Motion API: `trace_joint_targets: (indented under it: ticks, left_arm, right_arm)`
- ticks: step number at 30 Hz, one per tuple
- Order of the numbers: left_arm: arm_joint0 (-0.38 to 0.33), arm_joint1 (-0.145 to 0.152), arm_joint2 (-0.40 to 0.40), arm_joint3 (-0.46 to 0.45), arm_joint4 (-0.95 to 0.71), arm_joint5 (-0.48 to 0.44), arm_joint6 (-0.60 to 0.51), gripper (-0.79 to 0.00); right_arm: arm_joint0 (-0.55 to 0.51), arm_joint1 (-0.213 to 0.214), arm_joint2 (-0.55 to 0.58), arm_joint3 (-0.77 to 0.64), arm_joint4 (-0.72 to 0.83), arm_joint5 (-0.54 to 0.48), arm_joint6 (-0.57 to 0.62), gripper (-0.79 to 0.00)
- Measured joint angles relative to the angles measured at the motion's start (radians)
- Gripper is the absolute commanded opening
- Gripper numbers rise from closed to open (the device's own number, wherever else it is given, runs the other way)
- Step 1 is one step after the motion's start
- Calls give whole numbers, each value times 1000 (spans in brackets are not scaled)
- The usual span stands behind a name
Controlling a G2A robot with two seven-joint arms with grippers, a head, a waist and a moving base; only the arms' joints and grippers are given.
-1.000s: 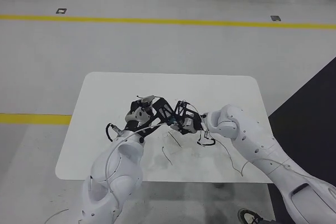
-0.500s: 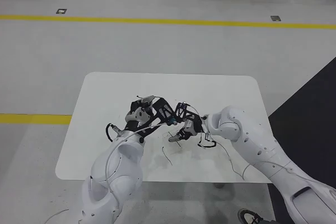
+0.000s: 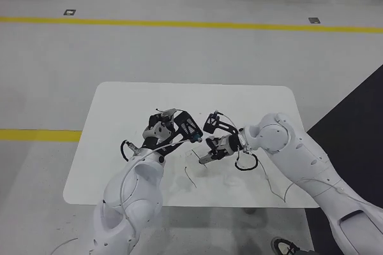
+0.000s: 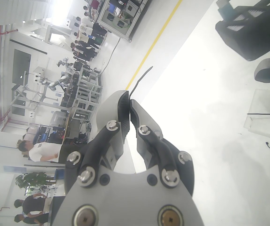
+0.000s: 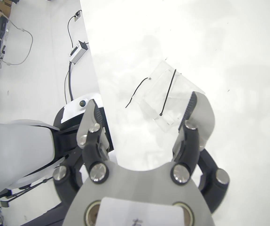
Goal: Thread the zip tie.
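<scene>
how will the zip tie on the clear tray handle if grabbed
Likely light and springy, not limp: the zip tie lies nearly straight on the clear tray. Thin and flat against a smooth surface, it may slide or be hard to pinch.

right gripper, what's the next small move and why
Probably lower the right gripper toward the loose zip tie lying across the clear tray and close on it. Its jaws stand open and empty, facing that tie, while the left gripper is shut on a second tie, tail sticking out free.
</scene>
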Motion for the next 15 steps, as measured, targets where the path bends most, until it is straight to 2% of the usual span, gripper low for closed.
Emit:
trace_joint_targets:
  ticks: [1, 5, 8, 15]
  left_arm:
    - [0, 0, 0, 0, 0, 0, 0, -785]
    - [10, 1, -9, 3, 12, 12, 18, -785]
    - [25, 0, -15, 1, 46, 21, 36, -785]
    - [28, -1, -16, -2, 58, 17, 37, -785]
  right_arm:
    - [7, -3, -6, 0, 5, 24, 11, -271]
    - [36, -19, -36, 21, 20, 94, 46, -296]
    - [56, -33, -62, 46, 29, 113, 68, -246]
    - [88, -59, -105, 87, 16, 120, 61, -320]
